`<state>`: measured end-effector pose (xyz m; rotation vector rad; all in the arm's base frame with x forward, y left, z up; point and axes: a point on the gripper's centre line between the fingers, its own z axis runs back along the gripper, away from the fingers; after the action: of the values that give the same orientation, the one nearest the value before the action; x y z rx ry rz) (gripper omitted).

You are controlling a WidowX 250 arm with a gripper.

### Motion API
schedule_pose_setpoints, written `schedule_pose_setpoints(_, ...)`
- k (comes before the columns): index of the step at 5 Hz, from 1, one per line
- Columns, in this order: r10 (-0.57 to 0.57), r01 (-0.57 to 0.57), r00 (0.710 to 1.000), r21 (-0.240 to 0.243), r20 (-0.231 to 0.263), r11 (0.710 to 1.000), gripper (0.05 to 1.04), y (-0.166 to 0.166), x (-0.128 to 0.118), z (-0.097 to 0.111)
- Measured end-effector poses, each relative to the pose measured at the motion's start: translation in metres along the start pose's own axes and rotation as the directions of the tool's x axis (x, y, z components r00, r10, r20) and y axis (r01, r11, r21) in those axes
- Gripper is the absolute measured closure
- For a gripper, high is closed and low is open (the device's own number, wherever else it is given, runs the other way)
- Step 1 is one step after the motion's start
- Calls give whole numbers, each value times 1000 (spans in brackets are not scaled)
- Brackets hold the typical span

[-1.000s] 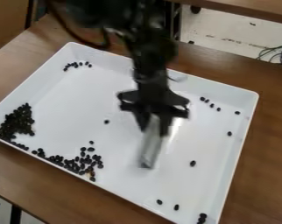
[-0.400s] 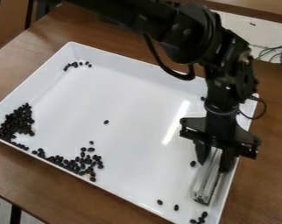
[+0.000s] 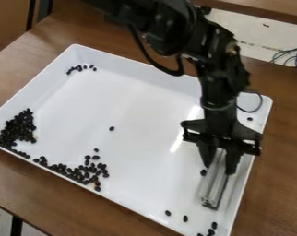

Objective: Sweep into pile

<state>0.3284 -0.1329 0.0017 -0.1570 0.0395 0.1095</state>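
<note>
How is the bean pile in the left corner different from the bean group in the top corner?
The left-corner pile is big, but the top-corner group is tiny. The left-corner pile is packed thick, while the top-corner group makes a thin, bendy line. Both are dark and in the white tray.

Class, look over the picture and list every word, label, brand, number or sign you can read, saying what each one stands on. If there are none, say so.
No text can be read anywhere: none on the white tray, the wooden table, the black gripper or the metal bar between its fingers.
The small pale marks on the arm are too blurred to tell whether they are lettering.
</note>
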Motion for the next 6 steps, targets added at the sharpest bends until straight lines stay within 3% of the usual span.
schedule_pose_setpoints(1, 168, -168, 985, -18, -28, 986, 731, 56, 3, 7)
schedule_pose_setpoints(2, 291, -291, 956, -2, -44, 957, 731, 113, -3, 15)
schedule_pose_setpoints(5, 494, -493, 869, 50, -15, 868, 731, 251, -29, 36)
schedule_pose_setpoints(6, 523, -520, 852, 77, -23, 850, 731, 290, -31, 43)
